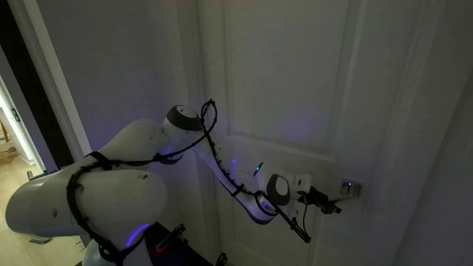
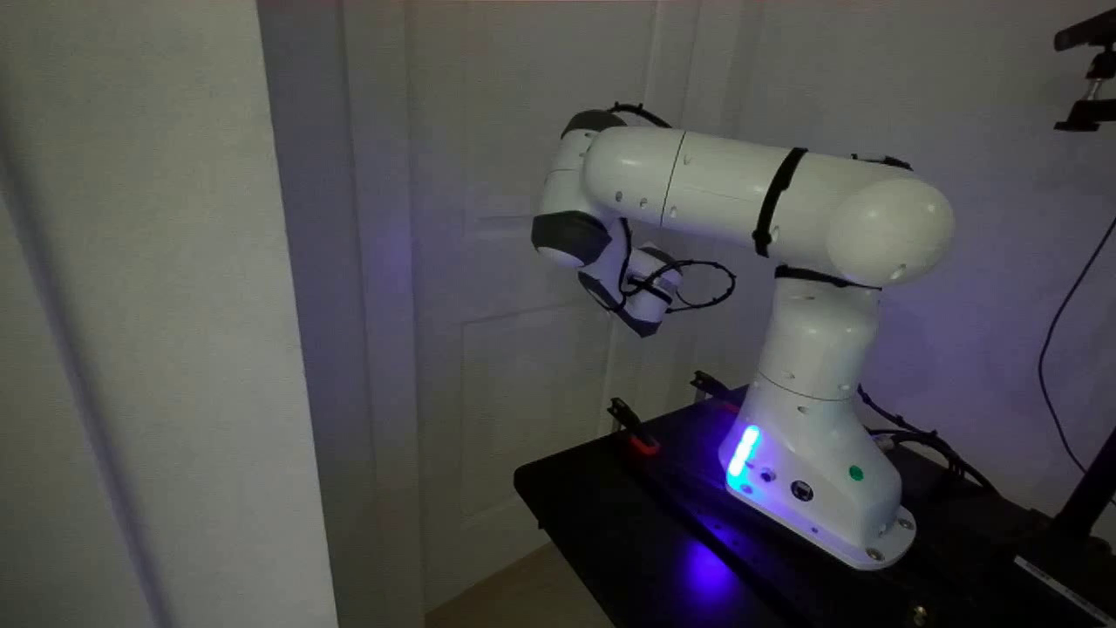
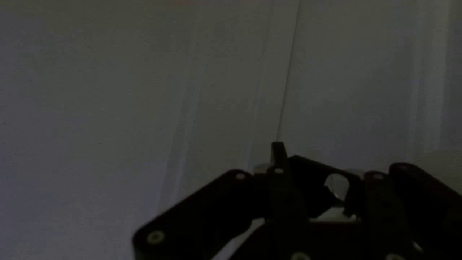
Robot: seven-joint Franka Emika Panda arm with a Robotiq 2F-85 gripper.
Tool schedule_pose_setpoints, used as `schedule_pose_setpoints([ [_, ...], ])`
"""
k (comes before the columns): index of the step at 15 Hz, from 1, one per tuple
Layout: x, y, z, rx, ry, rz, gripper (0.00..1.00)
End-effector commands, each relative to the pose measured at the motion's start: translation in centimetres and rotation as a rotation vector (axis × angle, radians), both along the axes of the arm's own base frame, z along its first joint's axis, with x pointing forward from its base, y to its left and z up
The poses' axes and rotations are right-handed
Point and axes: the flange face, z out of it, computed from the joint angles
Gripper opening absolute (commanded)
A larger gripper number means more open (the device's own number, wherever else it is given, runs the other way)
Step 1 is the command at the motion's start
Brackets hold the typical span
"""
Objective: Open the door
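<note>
The white panelled door (image 1: 284, 74) fills much of an exterior view and stands behind my arm in an exterior view (image 2: 523, 392). It looks shut; in the wrist view a thin dark seam (image 3: 288, 72) runs between white moulded surfaces. The small silver handle (image 1: 351, 188) is on the door's right side. My black gripper (image 1: 334, 205) is right beside it, with the thin lever reaching toward the fingers. In the wrist view the gripper (image 3: 325, 166) is a dark silhouette, its fingers nearly closed, with a dark shape with a round hole between them. Whether it grips the lever is unclear.
My arm base stands on a black table (image 2: 602, 523) with black clamps (image 2: 632, 423) at its edge. A white wall corner (image 2: 157, 305) stands in the foreground. The wall (image 1: 451, 166) right of the handle is close. A lit doorway (image 1: 14, 122) shows far left. The light is dim.
</note>
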Motion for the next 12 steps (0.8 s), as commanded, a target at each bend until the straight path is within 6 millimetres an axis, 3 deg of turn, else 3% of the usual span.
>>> schedule_pose_setpoints([
  [1, -2.8, -3.3, 2.5, -0.067, -0.007, -0.059, 0.01],
  [6, -0.7, -2.6, 3.6, -0.076, -0.068, -0.045, 0.01],
  [12, -0.4, -2.7, 3.4, -0.064, -0.095, -0.057, 0.01],
])
